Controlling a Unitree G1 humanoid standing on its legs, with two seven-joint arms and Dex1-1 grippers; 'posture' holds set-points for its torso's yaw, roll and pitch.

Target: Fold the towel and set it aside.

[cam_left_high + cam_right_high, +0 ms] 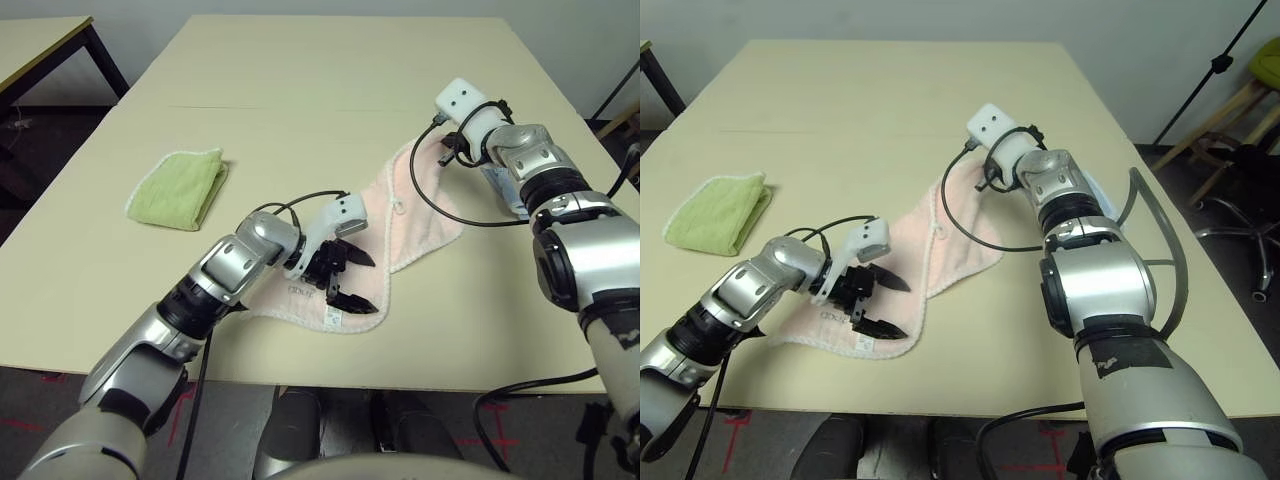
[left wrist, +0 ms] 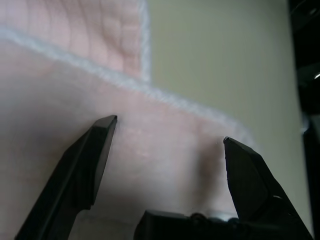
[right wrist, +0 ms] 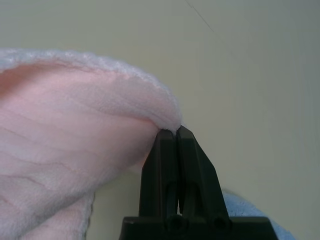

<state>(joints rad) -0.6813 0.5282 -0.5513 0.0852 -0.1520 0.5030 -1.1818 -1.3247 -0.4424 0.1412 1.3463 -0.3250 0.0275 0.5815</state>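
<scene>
The pale pink towel (image 1: 415, 215) lies crumpled in a long diagonal strip across the table (image 1: 320, 90), white edging showing along its sides. My left gripper (image 1: 372, 286) hovers just over the towel's near corner with its two black fingers (image 2: 95, 155) spread wide and nothing between them. A white label lies by its lower finger. At the towel's far end, my right gripper (image 3: 170, 131) is shut on the far corner, with the edge pinched at its tips and the cloth lifted slightly there.
A yellow-green folded cloth (image 1: 180, 188) rests on the table's left side. A light-blue cloth (image 3: 252, 212) lies beside the right gripper. A second table (image 1: 40, 40) stands at far left, and a chair (image 1: 1240, 130) at the right.
</scene>
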